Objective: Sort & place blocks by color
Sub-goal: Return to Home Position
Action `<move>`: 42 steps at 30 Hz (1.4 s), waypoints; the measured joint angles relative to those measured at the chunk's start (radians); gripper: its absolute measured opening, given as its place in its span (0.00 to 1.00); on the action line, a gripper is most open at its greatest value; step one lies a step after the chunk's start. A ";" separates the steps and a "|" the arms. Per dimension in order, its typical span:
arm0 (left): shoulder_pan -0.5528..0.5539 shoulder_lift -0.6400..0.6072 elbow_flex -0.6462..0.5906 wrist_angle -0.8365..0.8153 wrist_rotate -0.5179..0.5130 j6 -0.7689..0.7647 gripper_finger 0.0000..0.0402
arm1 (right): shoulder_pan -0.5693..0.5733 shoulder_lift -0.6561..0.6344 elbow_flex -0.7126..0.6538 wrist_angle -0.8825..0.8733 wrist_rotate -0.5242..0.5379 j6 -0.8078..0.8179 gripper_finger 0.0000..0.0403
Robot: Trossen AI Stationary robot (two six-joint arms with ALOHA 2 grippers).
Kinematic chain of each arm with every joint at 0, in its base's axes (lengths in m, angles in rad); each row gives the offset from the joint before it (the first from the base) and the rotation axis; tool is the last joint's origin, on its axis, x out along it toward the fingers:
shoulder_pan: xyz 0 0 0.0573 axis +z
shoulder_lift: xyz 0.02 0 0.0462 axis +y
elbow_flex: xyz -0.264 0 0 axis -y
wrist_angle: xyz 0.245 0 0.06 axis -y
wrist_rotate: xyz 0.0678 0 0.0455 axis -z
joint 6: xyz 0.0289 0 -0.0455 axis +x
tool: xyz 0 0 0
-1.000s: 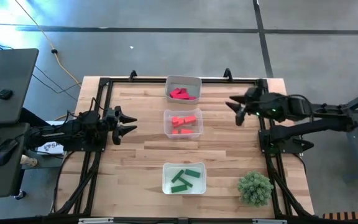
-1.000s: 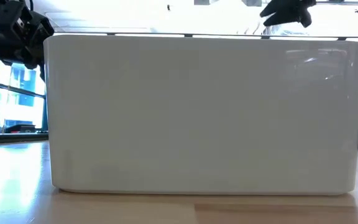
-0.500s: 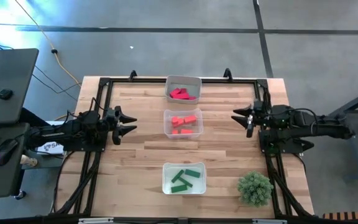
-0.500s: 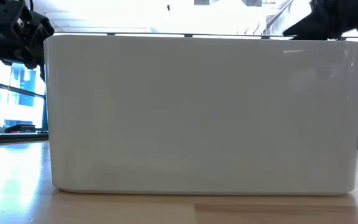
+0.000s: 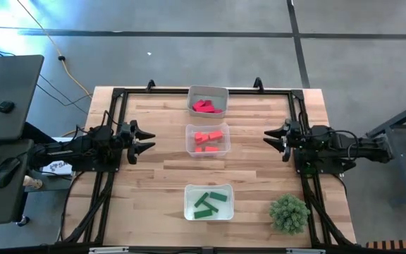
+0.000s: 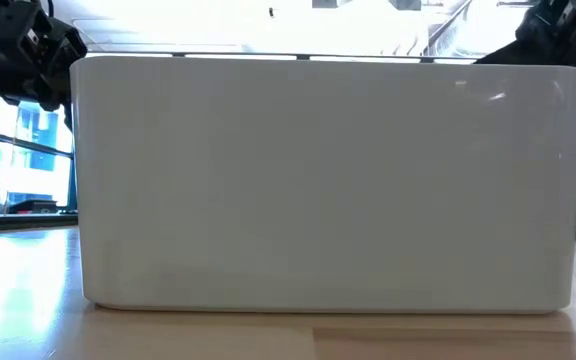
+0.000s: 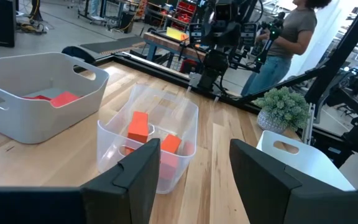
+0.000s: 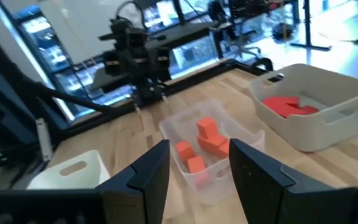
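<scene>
Facing each other across the clear tray (image 5: 188, 129) of orange blocks (image 5: 208, 138), left claw (image 5: 147, 139) and right claw (image 5: 273, 140) gape empty, arms folded low at mid-frame.

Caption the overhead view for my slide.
Pink blocks, orange blocks and green blocks lie sorted by color; left gripper and right gripper wait open on either side.
</scene>
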 joint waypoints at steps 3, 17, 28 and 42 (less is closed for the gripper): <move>0.000 0.000 0.000 0.000 0.000 0.000 0.46 | 0.000 -0.033 -0.040 0.040 -0.039 0.003 0.39; 0.000 0.000 0.000 0.000 0.000 0.000 0.46 | 0.000 -0.104 -0.208 0.200 -0.142 0.004 0.39; 0.000 0.000 0.000 0.000 0.000 0.000 0.46 | 0.000 -0.095 -0.222 0.233 -0.212 -0.027 0.39; 0.000 0.000 0.000 0.000 0.000 0.000 0.46 | 0.000 -0.090 -0.222 0.233 -0.212 -0.027 0.39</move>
